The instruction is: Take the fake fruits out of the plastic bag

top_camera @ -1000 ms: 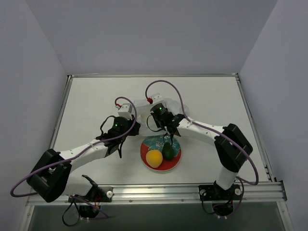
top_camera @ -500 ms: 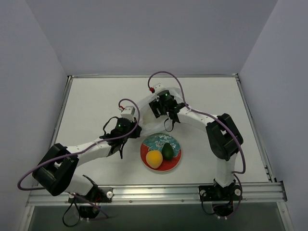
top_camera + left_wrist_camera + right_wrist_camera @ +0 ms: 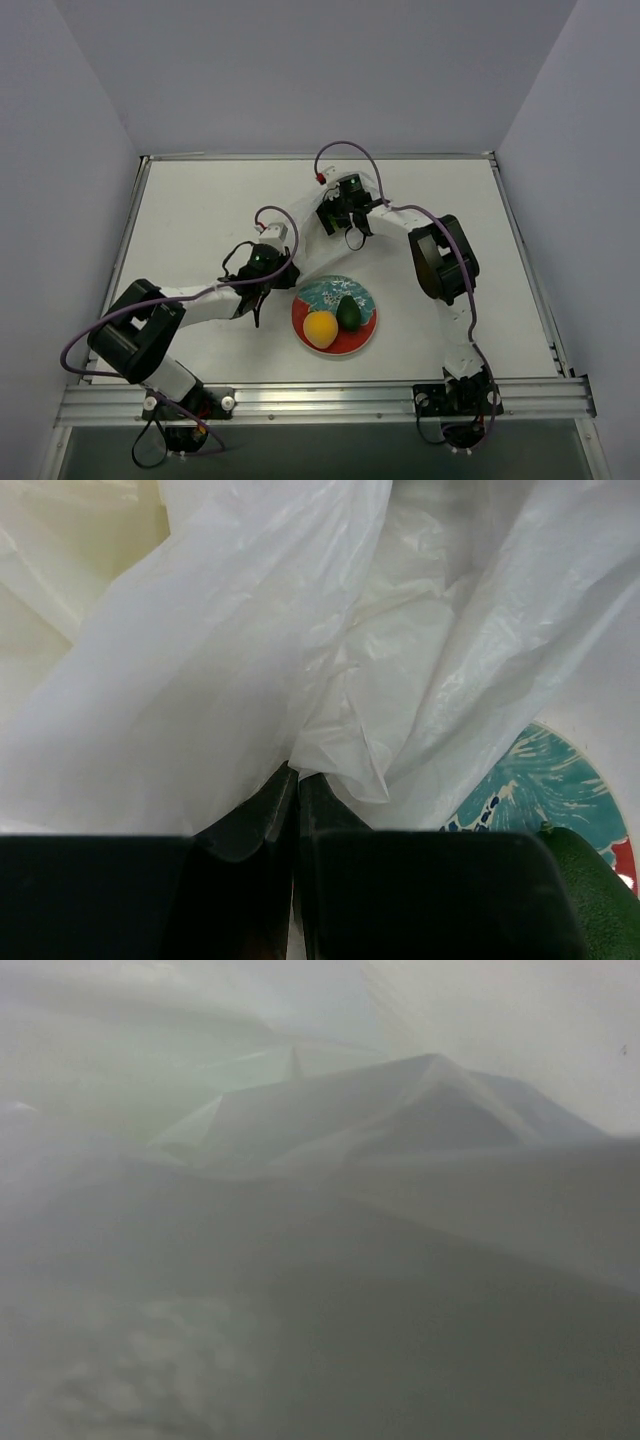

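The plastic bag (image 3: 302, 242) lies crumpled between my two wrists, just behind the plate. My left gripper (image 3: 281, 274) is shut on the plastic bag (image 3: 330, 650), with a fold of film pinched between its black fingertips (image 3: 280, 790). My right gripper (image 3: 336, 221) is at the bag's far side. Its wrist view shows only blurred film (image 3: 330, 1190), so its fingers are hidden. Two fake fruits lie on the red-and-teal plate (image 3: 366, 334): a round orange-yellow one (image 3: 320, 329) and a dark green oval one (image 3: 348, 313). That dark green fruit (image 3: 592, 885) also shows at the lower right of the left wrist view.
The plate (image 3: 535, 780) sits right beside the pinched film. The right arm's elbow (image 3: 440, 258) rises to the right of the plate. Purple cables loop over both wrists. A raised rail (image 3: 320, 402) runs along the table's near edge.
The right gripper opened wide and moved lower at the bag. The left wrist drifted slightly right, still pinching the film.
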